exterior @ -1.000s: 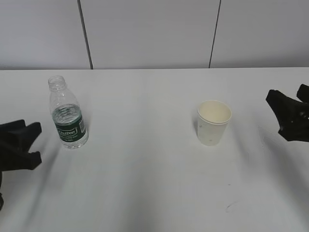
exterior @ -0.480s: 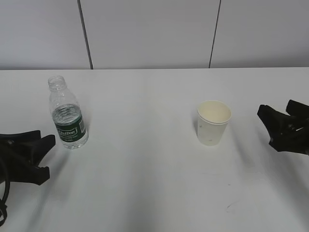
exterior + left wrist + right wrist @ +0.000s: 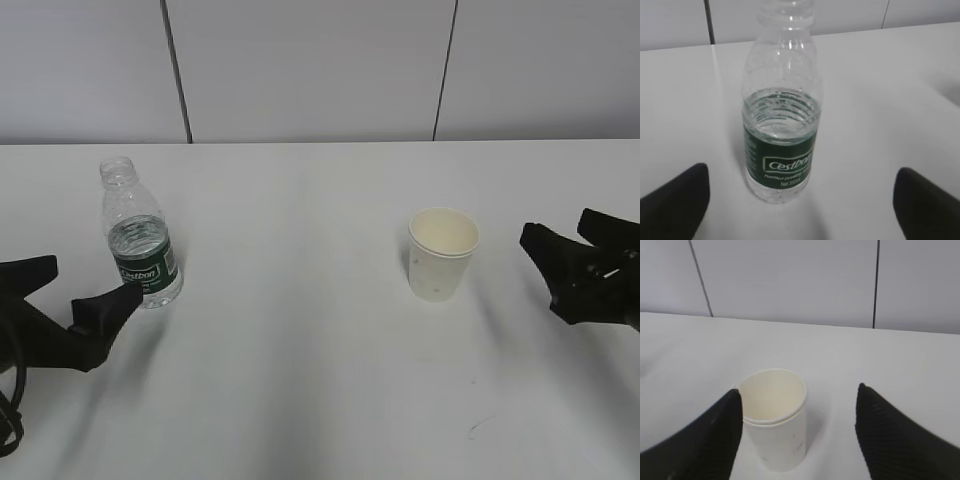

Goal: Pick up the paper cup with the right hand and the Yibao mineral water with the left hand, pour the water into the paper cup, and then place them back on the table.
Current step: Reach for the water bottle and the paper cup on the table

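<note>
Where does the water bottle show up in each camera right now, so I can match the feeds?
Exterior view: water bottle stands upright at far left on the table.
Left wrist view: bottle fills the centre.
Right wrist view: not in it.
Shared landmark: the dark vertical wall seam behind the bottle, also at.

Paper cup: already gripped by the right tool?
No. In the right wrist view the right tool is open, its fingers flanking the paper cup without clamping it.

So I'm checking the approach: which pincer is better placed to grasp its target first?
Left. The left pincer is open with a fingertip beside the Yibao mineral water; the open right pincer is farther from the paper cup.
</note>
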Controlling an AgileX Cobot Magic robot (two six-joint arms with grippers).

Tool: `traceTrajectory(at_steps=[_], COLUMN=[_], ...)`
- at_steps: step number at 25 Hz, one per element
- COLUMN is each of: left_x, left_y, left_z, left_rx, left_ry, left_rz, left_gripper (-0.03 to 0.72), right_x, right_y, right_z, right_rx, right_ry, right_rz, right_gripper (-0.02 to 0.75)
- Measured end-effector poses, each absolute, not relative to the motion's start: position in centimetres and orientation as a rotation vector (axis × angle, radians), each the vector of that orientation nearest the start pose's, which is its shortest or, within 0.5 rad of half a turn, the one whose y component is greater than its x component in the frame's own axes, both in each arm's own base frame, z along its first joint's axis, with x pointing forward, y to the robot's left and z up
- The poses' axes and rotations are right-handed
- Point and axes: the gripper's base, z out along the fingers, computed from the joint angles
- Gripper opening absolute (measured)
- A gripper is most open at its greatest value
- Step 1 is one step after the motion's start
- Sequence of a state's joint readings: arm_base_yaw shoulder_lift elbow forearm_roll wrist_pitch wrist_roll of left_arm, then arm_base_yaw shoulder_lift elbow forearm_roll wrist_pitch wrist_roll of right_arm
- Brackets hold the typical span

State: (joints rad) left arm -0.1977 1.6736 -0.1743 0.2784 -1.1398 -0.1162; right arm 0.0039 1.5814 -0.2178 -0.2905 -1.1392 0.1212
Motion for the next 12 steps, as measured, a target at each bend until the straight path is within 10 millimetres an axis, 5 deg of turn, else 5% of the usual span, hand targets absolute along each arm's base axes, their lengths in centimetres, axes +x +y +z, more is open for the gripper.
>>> traceTrajectory(at_steps=[12], left_x=[21.4], left_y=[-6.4], left_z=[12.1], left_rx=[0.356], left_ry=[1.863], left_rz=[-0.347], left_gripper=[0.653], right_x=[22.9], right_y=[2.6], right_z=[12.4], right_rx=[-0.204], right_ry=[1.854], right_rz=[0.258], right_gripper=[0.601])
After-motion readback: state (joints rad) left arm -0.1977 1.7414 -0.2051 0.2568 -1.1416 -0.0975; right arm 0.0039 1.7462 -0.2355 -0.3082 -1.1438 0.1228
